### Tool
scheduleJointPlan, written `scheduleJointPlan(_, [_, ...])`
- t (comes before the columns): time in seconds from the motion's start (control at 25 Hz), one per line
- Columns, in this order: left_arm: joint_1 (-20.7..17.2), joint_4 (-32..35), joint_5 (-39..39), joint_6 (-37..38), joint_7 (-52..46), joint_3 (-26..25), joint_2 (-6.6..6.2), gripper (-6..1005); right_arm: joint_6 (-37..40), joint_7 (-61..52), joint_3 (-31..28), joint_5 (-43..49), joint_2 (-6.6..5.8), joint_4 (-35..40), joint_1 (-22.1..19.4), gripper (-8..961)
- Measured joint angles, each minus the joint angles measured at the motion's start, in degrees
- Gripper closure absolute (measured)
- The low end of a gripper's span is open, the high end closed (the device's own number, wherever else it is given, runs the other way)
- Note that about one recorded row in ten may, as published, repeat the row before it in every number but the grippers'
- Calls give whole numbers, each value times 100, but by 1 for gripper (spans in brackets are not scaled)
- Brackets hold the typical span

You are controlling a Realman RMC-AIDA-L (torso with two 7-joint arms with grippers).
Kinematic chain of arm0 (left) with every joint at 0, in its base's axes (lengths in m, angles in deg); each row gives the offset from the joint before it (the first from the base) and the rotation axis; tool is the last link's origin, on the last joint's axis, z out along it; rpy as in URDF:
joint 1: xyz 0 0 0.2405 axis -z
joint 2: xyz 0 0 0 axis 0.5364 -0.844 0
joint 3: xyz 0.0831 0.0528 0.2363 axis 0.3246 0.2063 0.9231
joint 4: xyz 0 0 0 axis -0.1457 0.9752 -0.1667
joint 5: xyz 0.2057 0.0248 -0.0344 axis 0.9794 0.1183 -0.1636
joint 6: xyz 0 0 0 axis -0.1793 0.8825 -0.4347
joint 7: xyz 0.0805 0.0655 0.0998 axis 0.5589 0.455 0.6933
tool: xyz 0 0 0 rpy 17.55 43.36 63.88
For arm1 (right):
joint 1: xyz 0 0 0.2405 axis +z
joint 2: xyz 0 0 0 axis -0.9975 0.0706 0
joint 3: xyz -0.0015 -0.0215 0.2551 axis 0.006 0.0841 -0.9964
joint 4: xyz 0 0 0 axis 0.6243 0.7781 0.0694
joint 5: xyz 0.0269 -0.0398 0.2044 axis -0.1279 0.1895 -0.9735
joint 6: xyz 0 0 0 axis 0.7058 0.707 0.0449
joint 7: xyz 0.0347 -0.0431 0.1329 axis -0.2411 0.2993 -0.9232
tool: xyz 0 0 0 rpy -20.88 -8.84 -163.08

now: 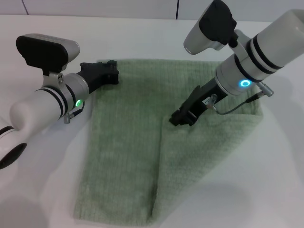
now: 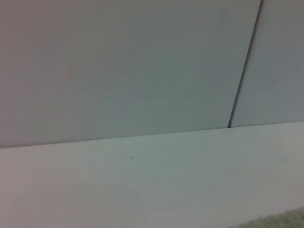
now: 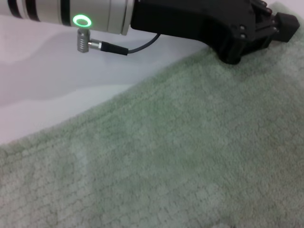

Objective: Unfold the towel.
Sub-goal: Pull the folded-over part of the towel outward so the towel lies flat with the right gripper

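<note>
I see the towel (image 1: 137, 156) lying partly folded on the white counter (image 1: 38, 190), my left gripper (image 1: 110, 72) at its far left corner, my right gripper (image 1: 183, 116) at the folded flap's edge, can't tell either grip.

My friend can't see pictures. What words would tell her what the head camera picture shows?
A pale green towel lies on a white table, its right part folded over in a slanting flap. The right gripper reaches down to the flap's edge near the middle, and the left gripper sits at the towel's far left corner.
</note>
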State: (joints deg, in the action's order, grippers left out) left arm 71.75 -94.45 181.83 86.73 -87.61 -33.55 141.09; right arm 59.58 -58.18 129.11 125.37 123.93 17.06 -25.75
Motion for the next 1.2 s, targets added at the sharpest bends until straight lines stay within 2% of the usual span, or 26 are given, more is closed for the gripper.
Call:
scheduleJointPlan(0.16, [-3,0,0,0,-4,0,0,1001,10,-1,110,9,-6,10,12,730])
scheduleJointPlan(0.36, [-3,0,0,0,-4,0,0,1001,9,-6,143,11,-9,22,23,917])
scheduleJointPlan(0.44, [-4,0,0,0,-4,0,0,1001,-13,-4,142,7,-9,66,10,948])
scheduleJointPlan(0.64, [-4,0,0,0,14,0,0,1001,-23,-1,144,4,-9,195,-56,951])
scheduleJointPlan(1.2, [-8,0,0,14,22,0,-9,1000,89,4,191,-53,6,348,-39,867])
